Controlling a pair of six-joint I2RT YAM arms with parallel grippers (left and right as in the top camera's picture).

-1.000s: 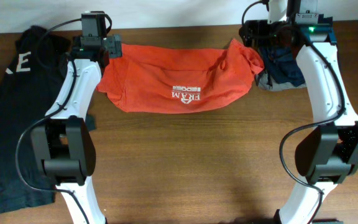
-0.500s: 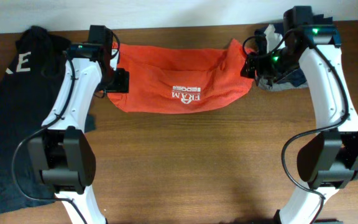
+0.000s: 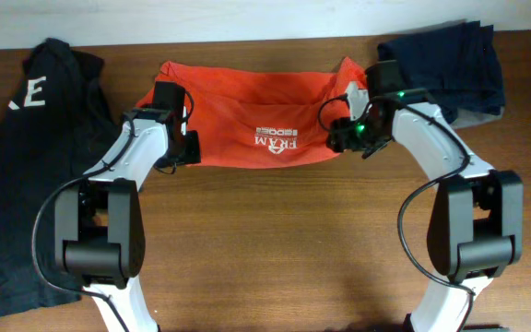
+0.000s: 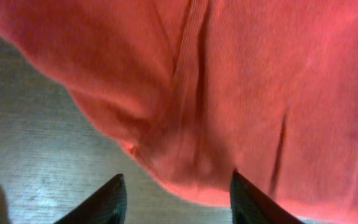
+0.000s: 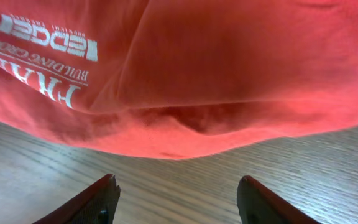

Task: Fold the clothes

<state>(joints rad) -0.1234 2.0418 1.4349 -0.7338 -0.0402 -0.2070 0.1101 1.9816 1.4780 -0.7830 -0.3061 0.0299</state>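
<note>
- The orange-red T-shirt (image 3: pixel 247 101) lies on the wooden table (image 3: pixel 275 249), close to its far edge, as a long band running side to side.
- A white logo (image 3: pixel 277 143) faces up near the shirt's near edge, right of its middle, and the lettering reads upside down from overhead.
- The cloth is rumpled: soft creases run along the band, and its right end rises into a small peak.
- Left gripper (image 3: pixel 184 148) sits at the shirt's near-left corner. In the left wrist view the gripper (image 4: pixel 179 202) has its dark fingers (image 4: pixel 110 199) standing well apart, and a rounded lobe of the T-shirt (image 4: pixel 241 81) bulges down between them, with nothing pinched.
- Right gripper (image 3: pixel 339 134) is at the shirt's near edge, just right of the logo. In the right wrist view the gripper (image 5: pixel 182 199) shows its fingers (image 5: pixel 101 199) spread wide over bare wood, with the T-shirt (image 5: pixel 229 68) edge just ahead of them and not gripped; the logo text (image 5: pixel 48 56) is off to one side.
- Under and around the shirt there is brown wood grain, and beyond the shirt a pale wall (image 3: pixel 247 18) runs along the table's far edge.
- Left of the shirt a black garment (image 3: pixel 26 138) with a white letter on it lies spread out.
- Right of the shirt, past its peaked end, sits a bunched navy garment (image 3: pixel 450 65), with a bit of grey cloth (image 3: pixel 477 115) peeking out at its near side.
</note>
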